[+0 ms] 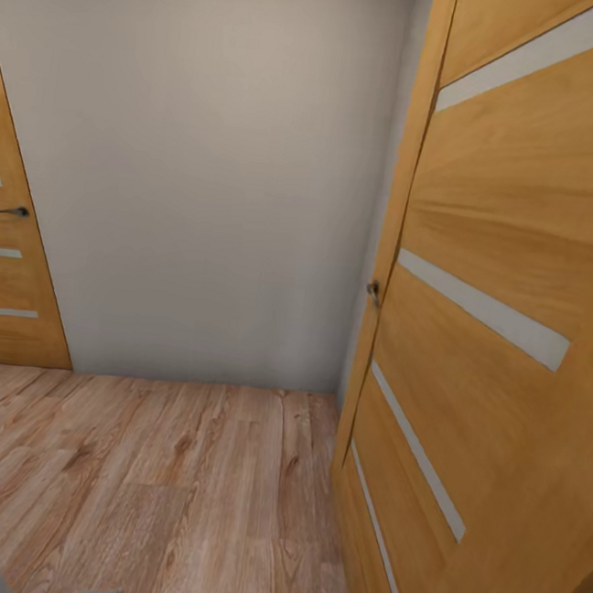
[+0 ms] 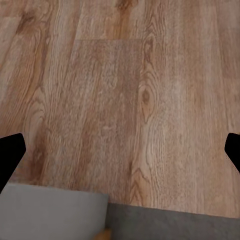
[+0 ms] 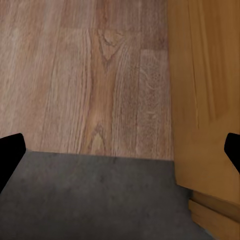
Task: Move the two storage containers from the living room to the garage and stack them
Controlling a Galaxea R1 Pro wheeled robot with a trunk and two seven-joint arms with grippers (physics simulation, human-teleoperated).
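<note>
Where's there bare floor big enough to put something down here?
The wood-plank floor is bare from the grey wall forward, between the far door on the left and the open door on the right. It gets tight beside the open door, which leans over the planks. Both grippers, left and right, hang open over bare floor.

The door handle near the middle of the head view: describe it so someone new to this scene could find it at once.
Start from the big wooden door with pale slanting stripes at the right, standing beside the grey wall. Follow its left edge to about mid-height: the small dark metal handle sits there. The other handle is a long lever on the far left door.
</note>
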